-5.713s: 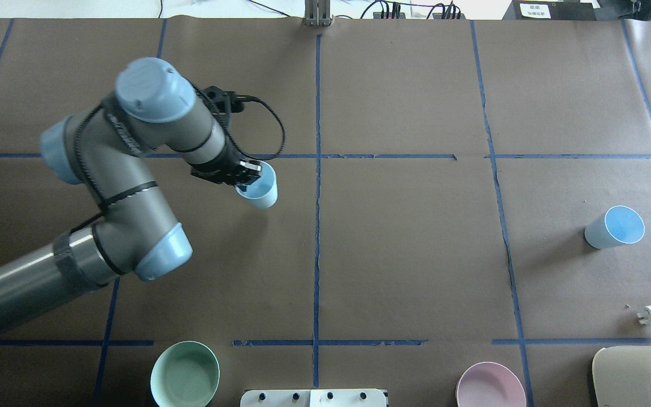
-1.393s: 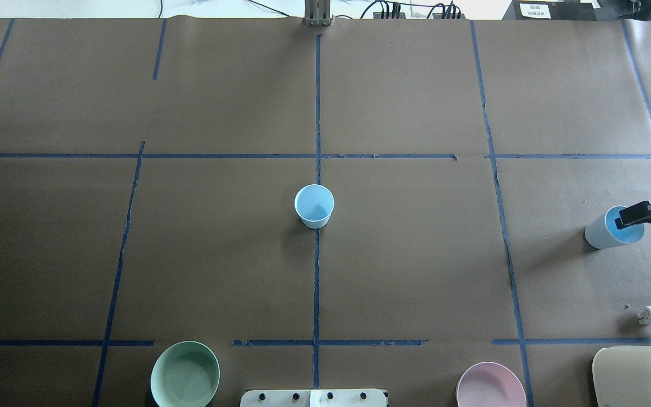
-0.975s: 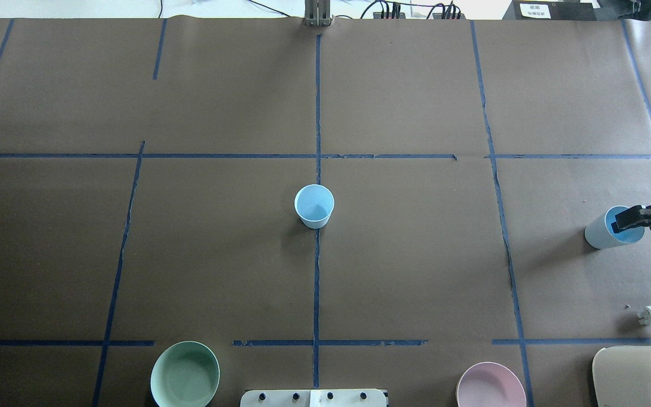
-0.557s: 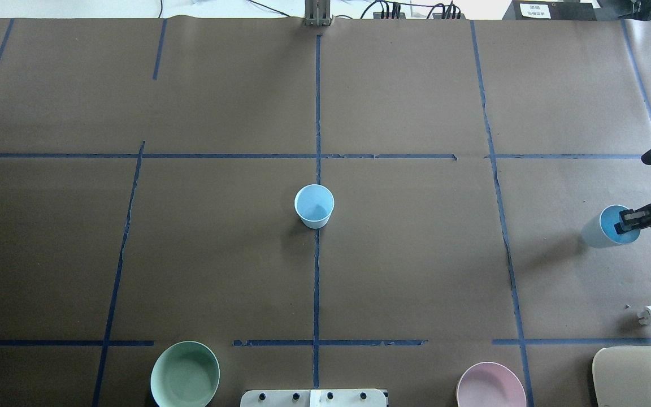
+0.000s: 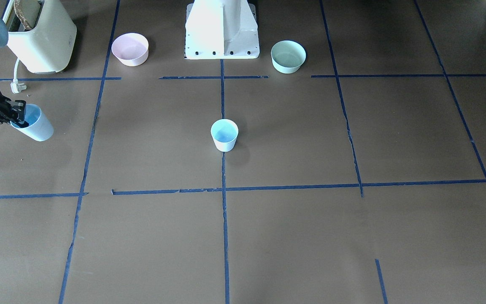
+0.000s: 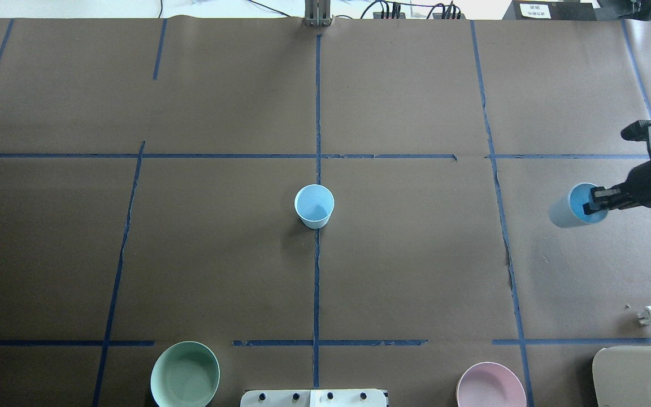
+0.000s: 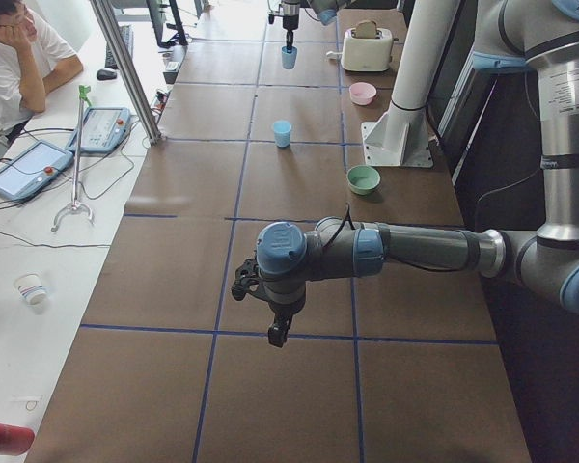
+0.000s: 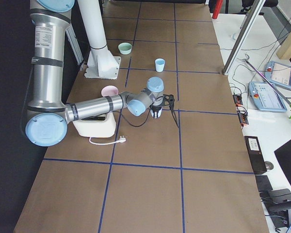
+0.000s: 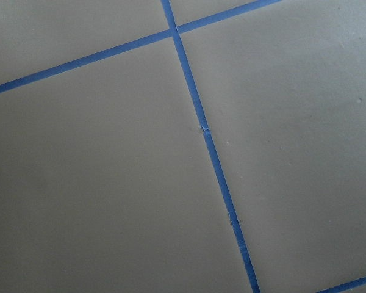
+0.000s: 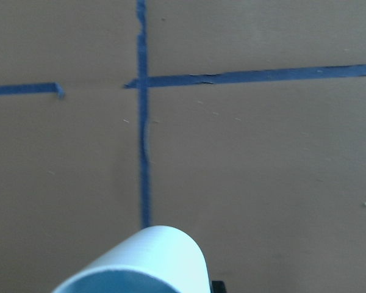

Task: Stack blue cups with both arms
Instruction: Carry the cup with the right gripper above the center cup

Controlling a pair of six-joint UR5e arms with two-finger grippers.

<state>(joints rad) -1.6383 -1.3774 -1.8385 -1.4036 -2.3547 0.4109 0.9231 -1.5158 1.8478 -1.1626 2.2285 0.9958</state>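
One pale blue cup (image 6: pixel 314 206) stands upright on the table's centre line; it also shows in the front view (image 5: pixel 224 135). My right gripper (image 6: pixel 590 203) is shut on the rim of the second blue cup (image 6: pixel 564 215) and holds it tilted above the table at the right. In the front view the gripper (image 5: pixel 18 115) holds that cup (image 5: pixel 37 128) at the left edge. The right wrist view shows the cup's wall (image 10: pixel 147 259) close up. My left gripper (image 7: pixel 278 334) shows only in the exterior left view, hanging over bare table; I cannot tell whether it is open or shut.
A mint-green bowl (image 6: pixel 185 374) and a pink bowl (image 6: pixel 490 386) sit by the white pedestal (image 5: pixel 222 29). A cream toaster (image 6: pixel 636 373) and its loose plug (image 6: pixel 650 315) are at the near right. An operator (image 7: pixel 19 48) sits beyond the table's far side.
My left arm set the first cup at the centre and withdrew from the overhead view. My right gripper closed on the second cup's rim, lifted it and moved left with it.
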